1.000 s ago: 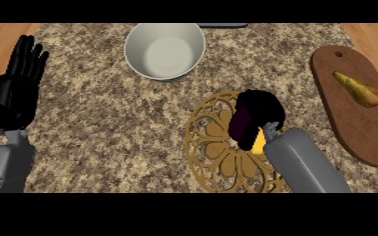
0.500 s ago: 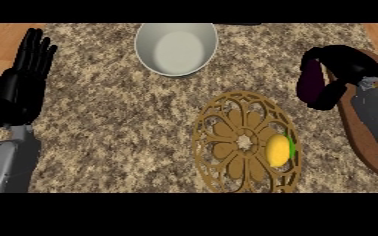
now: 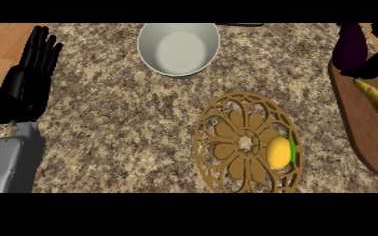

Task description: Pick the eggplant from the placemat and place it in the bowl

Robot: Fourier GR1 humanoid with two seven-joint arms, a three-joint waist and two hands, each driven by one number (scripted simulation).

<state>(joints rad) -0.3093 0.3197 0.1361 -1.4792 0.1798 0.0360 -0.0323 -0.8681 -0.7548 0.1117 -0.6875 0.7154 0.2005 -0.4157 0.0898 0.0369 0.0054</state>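
Head view: left robot hand rests open, fingers up; right robot hand clutches eggplant.

Bowl behind placemat; eggplant far right.

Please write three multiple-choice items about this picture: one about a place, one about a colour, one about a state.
1. Where is the dark purple eggplant?
A. at the view's right edge, over the brown wooden board
B. inside the bowl
C. on the placemat

2. What colour is the small round fruit on the round tan openwork placemat?
A. red
B. yellow
C. white

3. In what state is the round white bowl?
A. tipped over
B. full of food
C. upright and empty

Answers: 1 A, the eggplant shows far right, above the board. 2 B, the fruit is yellow. 3 C, only the bowl's bare inside shows.
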